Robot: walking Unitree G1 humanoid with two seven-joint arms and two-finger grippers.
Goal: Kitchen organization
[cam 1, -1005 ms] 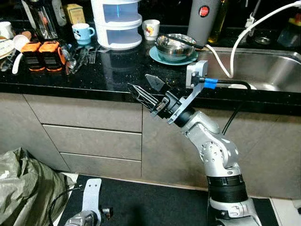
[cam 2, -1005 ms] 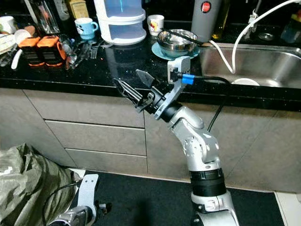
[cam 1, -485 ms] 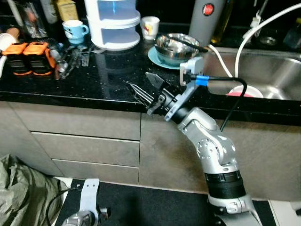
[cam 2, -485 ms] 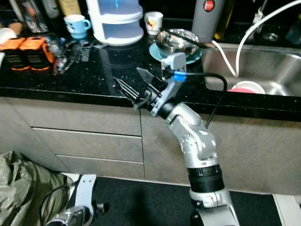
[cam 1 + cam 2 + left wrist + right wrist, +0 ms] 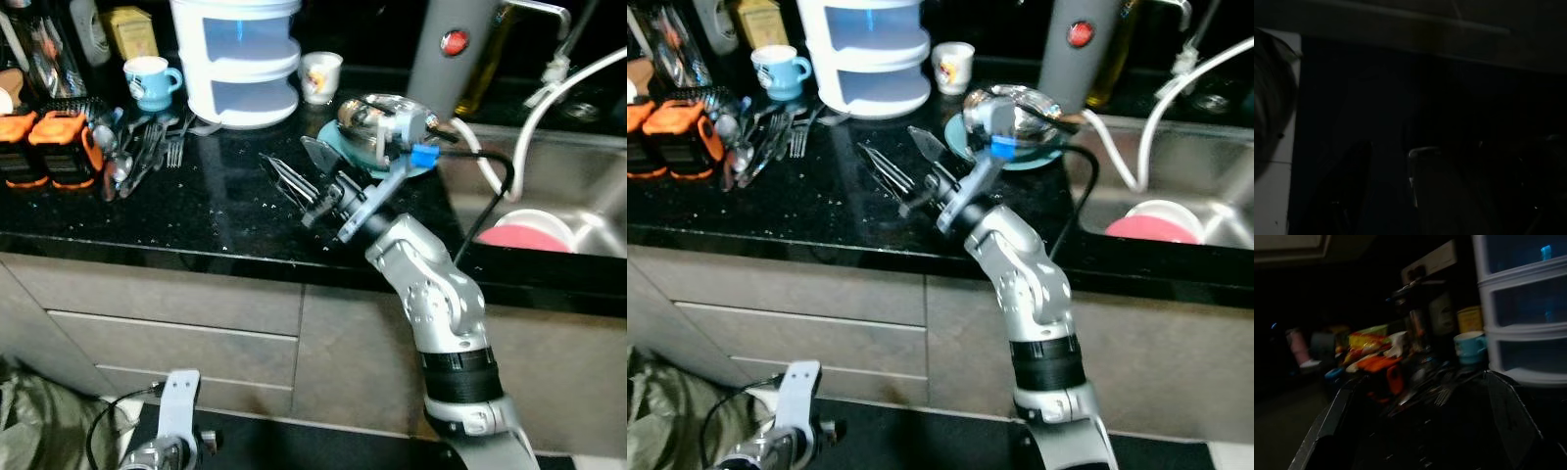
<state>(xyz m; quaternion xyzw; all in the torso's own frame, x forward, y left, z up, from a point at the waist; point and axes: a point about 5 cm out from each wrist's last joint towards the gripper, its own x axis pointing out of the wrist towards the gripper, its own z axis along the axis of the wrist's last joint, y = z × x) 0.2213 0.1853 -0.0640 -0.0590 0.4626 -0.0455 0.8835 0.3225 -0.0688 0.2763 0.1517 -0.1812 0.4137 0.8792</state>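
1. Left eye view shows the black speckled countertop running across the scene, with grey drawer fronts below it.
2. At the counter's right end lies the steel sink, holding a pink bowl.
3. The right arm reaches up from the floor over the counter's front edge.
4. A white stacked drawer unit stands at the back of the counter.
5. A steel bowl sits on a teal plate, just behind the right gripper.
6. That gripper hovers above the counter, its fingers spread wide and holding nothing.
7. Loose cutlery lies well left of it, beside two orange boxes.
8. A blue mug and a small white cup stand near the drawer unit.
9. The left gripper hangs low by the floor; I cannot tell its opening.
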